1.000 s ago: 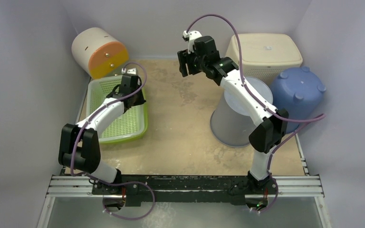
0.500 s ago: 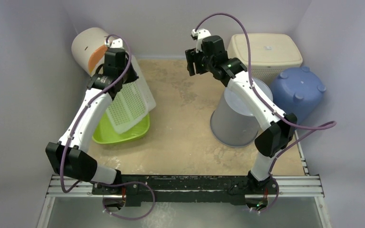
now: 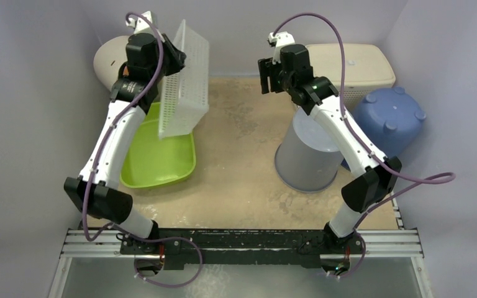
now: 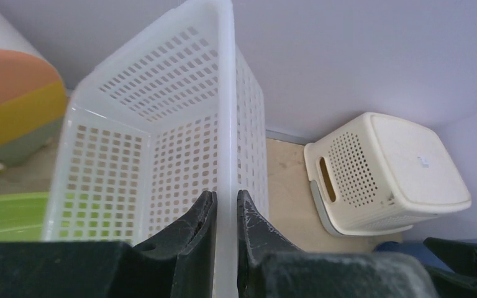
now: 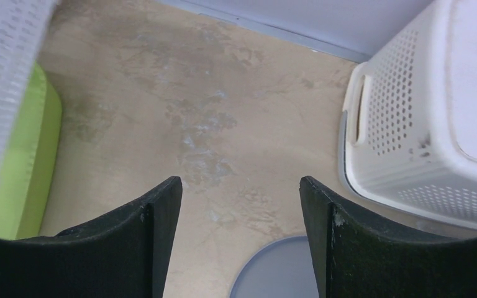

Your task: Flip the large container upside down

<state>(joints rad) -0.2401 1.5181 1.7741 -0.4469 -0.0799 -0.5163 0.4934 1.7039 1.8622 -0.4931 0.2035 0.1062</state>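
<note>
Pinching one wall of the white mesh basket [image 4: 161, 112], left hand [image 4: 225, 205] is clamped shut on it. The basket hangs on edge, off the worktop [image 3: 242, 180], with the green tray [image 3: 158, 158] below the hand. Right hand [image 5: 239, 192] spread wide, holding nothing, cream hamper [image 5: 422, 112] beside it.

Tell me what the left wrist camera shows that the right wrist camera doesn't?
Only the left wrist view: the left claw shut on the rim of the white mesh basket, held on edge, and an orange-faced drum. Only the right wrist view: a grey bucket. Both: the right claw, the cream perforated hamper, the green tray and a bit of the basket's mesh.
</note>
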